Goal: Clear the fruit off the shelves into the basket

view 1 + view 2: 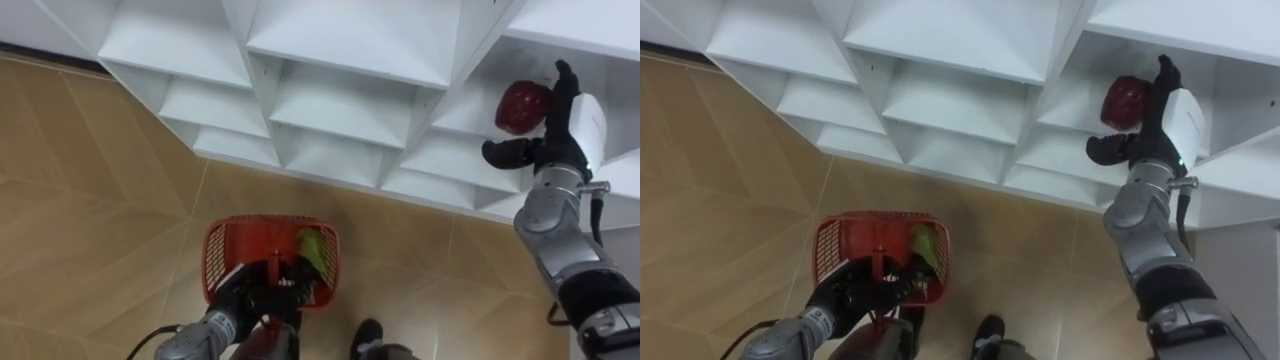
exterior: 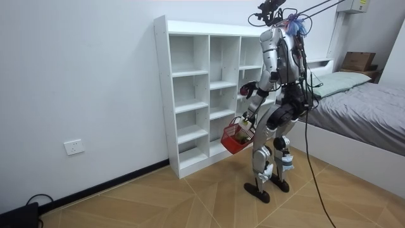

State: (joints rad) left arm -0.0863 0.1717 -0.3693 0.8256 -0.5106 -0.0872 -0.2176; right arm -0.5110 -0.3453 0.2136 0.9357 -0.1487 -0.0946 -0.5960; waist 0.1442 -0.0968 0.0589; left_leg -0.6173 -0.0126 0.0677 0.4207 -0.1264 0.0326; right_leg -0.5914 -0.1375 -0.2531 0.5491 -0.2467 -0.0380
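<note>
Standing upright at white closet, facing the column nearest the bed, close enough for an arm-only reach. Mostly bare compartments around the right hand, so probably little left to collect here.

Carrying red basket low, well below and to the left of the right hand, out over the wood floor, apart from the shelf fronts. Likely kept there to leave reach room and to wait under the drop path. Left hand curled tight round the basket handle, taking the weight from above. Green fruit already inside, just beyond the left hand's fingers, toward the basket's right side; at least one collected, by the look of it.

Right hand raised into a compartment and spread: fingers straight and upright, thumb stuck out sideways, nothing pinched. Dark red fruit on the shelf board in that compartment, on the palm side, just beside the fingers and just above the thumb. Sitting in the open V, touching or nearly, cannot tell which. Posed that way presumably to wrap a round thing from the side.

Next, by my read: close fingers and thumb on red fruit, pull out, bring down over basket. Risk: nudging it deeper in, or rolling it off the board edge before closing
</note>
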